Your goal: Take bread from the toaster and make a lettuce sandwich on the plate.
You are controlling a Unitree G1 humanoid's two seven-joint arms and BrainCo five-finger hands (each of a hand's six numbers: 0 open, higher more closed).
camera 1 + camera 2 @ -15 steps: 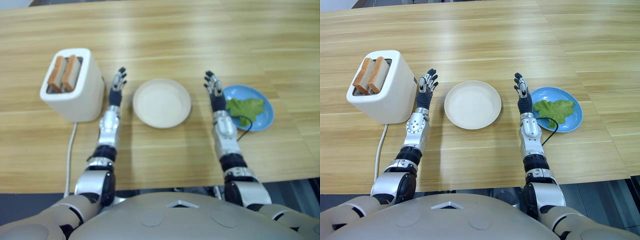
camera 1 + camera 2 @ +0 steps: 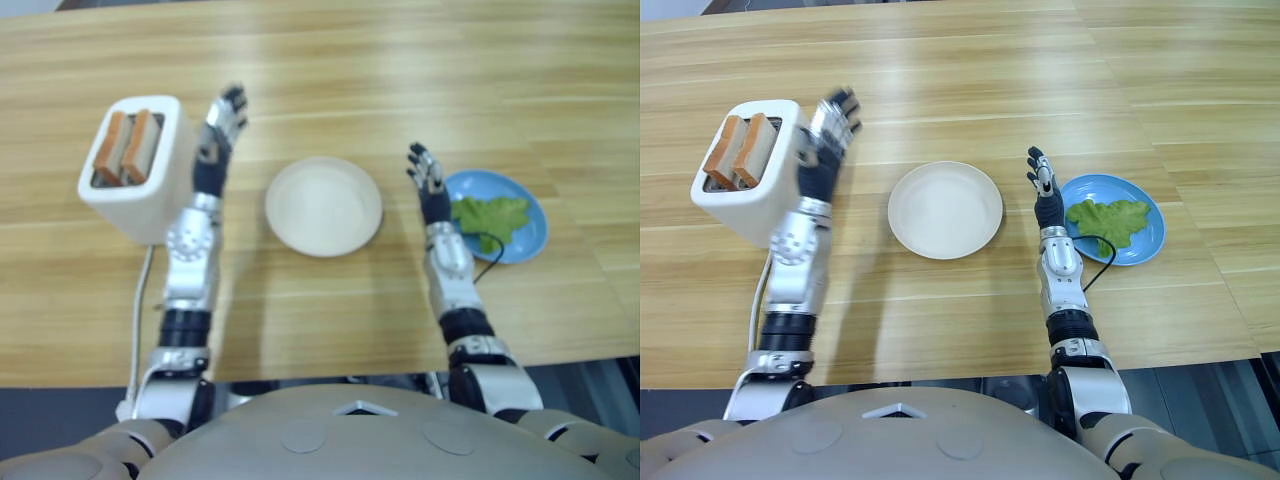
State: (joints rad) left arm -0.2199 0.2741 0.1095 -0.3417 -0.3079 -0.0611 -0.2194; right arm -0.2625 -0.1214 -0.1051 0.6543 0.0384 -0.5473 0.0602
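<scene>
- Wooden table, pale planks with long straight grain, smooth matte top.
- White toaster at the table's left, a boxy body with rounded corners and a plain smooth shell.
- Two slots on top, each with a bread slice standing upright: left slice and right slice. Both have brown crusts and a paler tan crumb, stick out above the slots and are side by side. The bread is in the toaster, in neither hand.
- White cord, thin and round, runs from the toaster's near side toward the table's front edge.
- Left hand, dark fingers on a metallic forearm, is held up just beside the toaster's right top edge. Its fingers are spread straight with nothing in them. Can't tell if it touches the shell.
- Cream plate, round with a shallow raised rim and a matte surface, sits mid-table between the two arms with nothing on it.
- Right hand is between the cream plate and the blue dish, near the dish's left rim. Its fingers are extended, it is unloaded and it points away from the body.
- Blue dish, round and glossy, is right of the cream plate and apart from it.
- Lettuce leaf, green, crinkled and ragged-edged, lies flat on the blue dish.
- Thin black cable curves over the dish's near-left rim beside the right forearm.
</scene>
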